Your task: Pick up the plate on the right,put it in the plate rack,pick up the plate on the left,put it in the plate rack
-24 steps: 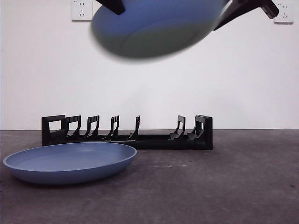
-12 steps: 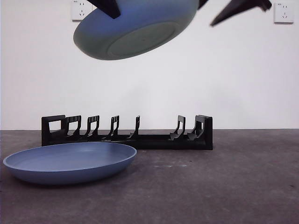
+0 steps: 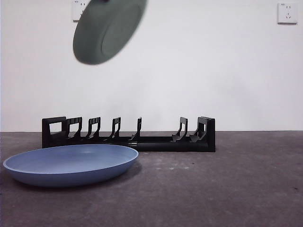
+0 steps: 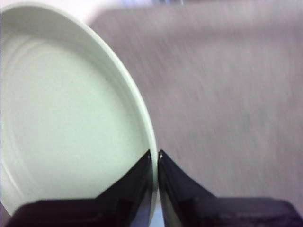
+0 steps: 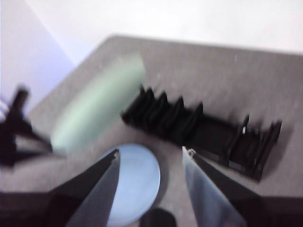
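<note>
While the pale green round plastic plate (image 3: 108, 29) was carried high above the table, it was gripped at its rim by the left gripper (image 4: 155, 158), whose jaws were nearly closed with only the thin plate edge pinched between them. In the front view the plate was seen tipped steeply toward upright, its underside turned to the camera; this tilt was judged to suit a plate meant to be stood on edge between dividers. In the left wrist view the plate's hollow face was seen to one side of the jaws, the rim passing straight between the tips. The long low black plastic plate rack (image 3: 129, 135) was seen on the grey table (image 3: 246, 184), well below the plate and holding nothing. A blue round plastic plate (image 3: 71, 164) lay flat on the table just in front of the rack's left end, untouched. The right gripper (image 5: 150, 155) was held partly open and empty, high over the table, with the rack and blue plate in view beneath it. Carrying and turning the plate above the rack was judged to be the step in hand; motion blur made finer detail uncertain.
</note>
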